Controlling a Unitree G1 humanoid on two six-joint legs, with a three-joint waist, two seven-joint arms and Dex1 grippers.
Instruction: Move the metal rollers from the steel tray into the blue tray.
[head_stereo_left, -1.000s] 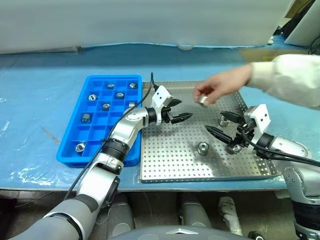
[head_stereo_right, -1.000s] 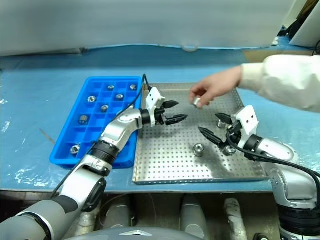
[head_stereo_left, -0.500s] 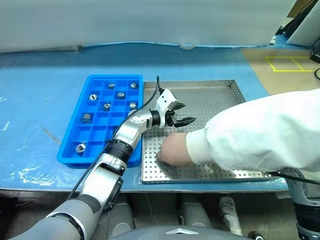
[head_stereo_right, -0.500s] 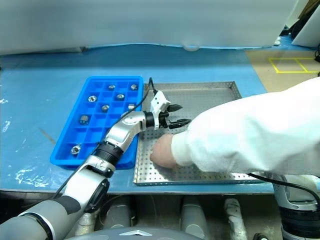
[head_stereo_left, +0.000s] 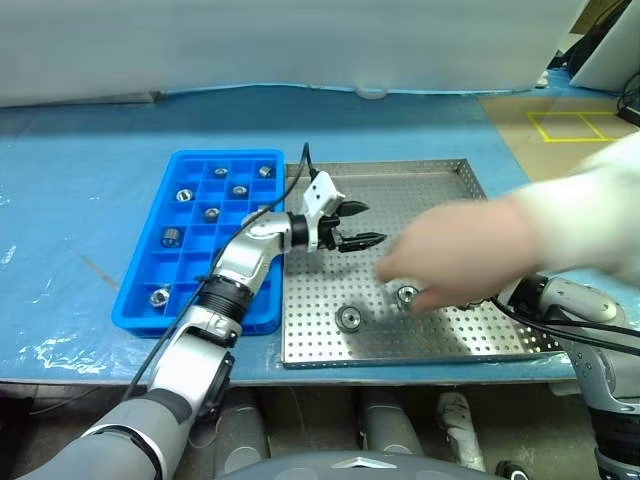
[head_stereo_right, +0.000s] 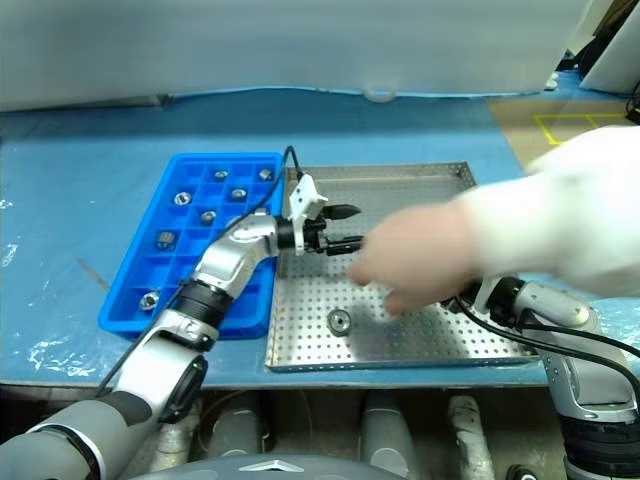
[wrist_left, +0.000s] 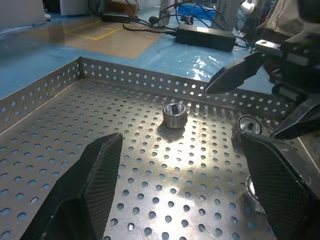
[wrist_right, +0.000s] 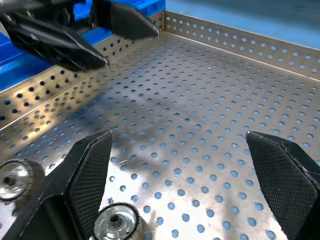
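while a person's hand (head_stereo_left: 450, 250) reached across the steel tray (head_stereo_left: 420, 185), the left claw (head_stereo_left: 352, 225) hovered empty and open near that tray's left edge, probably waiting for clear access. the right claw (wrist_right: 175, 165) stood wide open near the right edge. loose metal rollers (head_stereo_left: 349, 318) lay near the front edge; others already sat in the blue tray (head_stereo_left: 145, 300) alongside on the tabletop (head_stereo_left: 70, 200).

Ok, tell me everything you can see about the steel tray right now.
The steel tray is a large square of shiny silver metal with a perforated floor and a low perforated rim. It lies flat on the blue table cover, its left rim beside the blue tray. A few rollers stand on its floor. A person's hand reaches over it, and the left gripper hovers open above it.
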